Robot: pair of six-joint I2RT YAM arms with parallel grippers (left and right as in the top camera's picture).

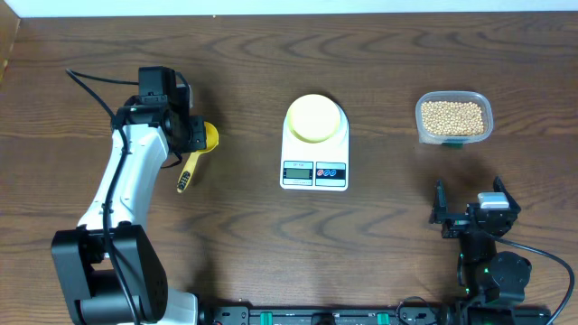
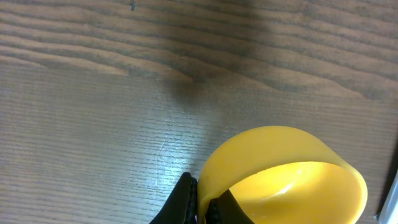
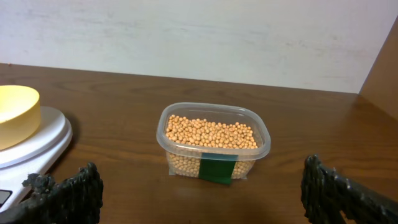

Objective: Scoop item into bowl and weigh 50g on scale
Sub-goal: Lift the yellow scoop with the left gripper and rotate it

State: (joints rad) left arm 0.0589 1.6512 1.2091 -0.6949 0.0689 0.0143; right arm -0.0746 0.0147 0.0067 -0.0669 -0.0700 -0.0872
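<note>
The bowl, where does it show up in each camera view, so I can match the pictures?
Overhead: the bowl sits top centre, on the scale.
Left wrist: not in it; the yellow cup there is the scoop.
Right wrist: the bowl at the far left edge, cut off.
Shared landmark: the scale, in overhead and right wrist.

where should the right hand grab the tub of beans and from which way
Probably the tub by its two long walls just under the rim, across its narrower width. Come down from above with the open right hand turned to span it. The walls are smooth and rounded, the rim gives a lip to catch, and the open top full of beans means keeping it upright.
</note>
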